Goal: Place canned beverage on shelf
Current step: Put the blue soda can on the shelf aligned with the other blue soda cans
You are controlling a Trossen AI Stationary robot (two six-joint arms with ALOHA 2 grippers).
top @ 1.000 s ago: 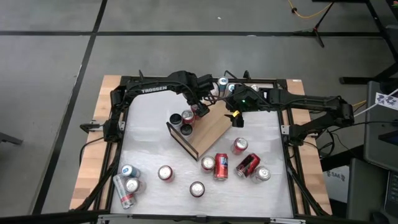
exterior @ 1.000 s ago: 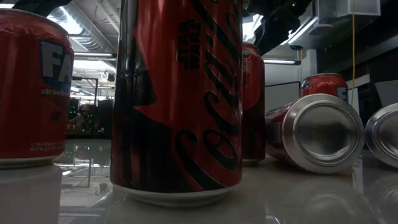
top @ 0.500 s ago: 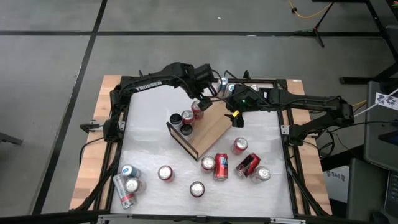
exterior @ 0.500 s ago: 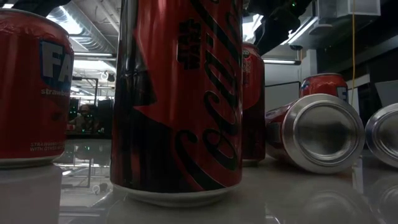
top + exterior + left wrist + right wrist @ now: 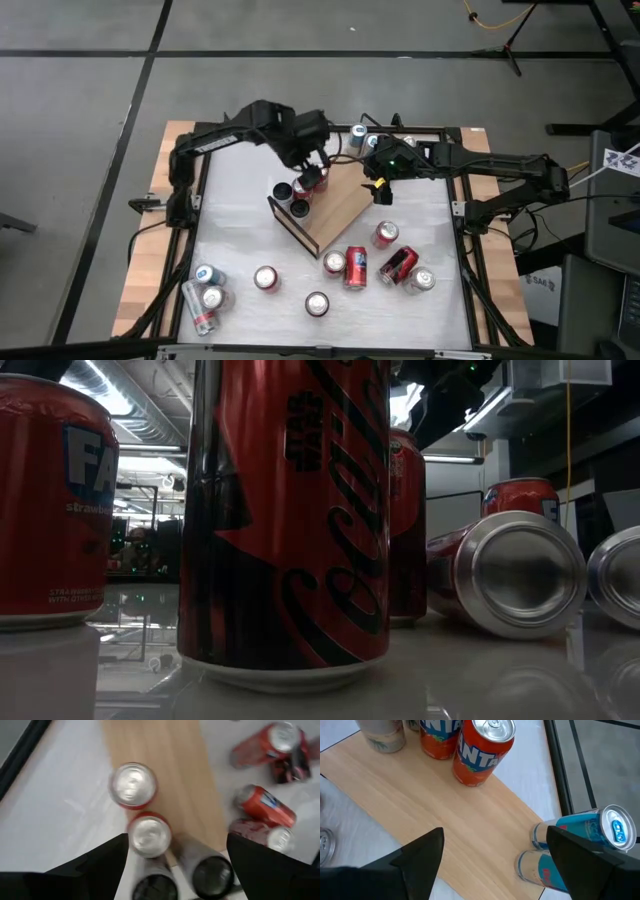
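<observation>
Both claws released above the shelf (image 5: 335,205), no can in either.

From my seat: on the left of the bench (image 5: 240,230), loose cans (image 5: 207,290) lie by the near edge. My left claw (image 5: 312,170) hangs spread over the shelf's far-left end, above two red cans (image 5: 133,785) and two dark cans (image 5: 290,198). The light-wood shelf sits angled mid-bench. My right claw (image 5: 378,188) hovers agape over its far-right corner, near an orange can (image 5: 482,752).
</observation>
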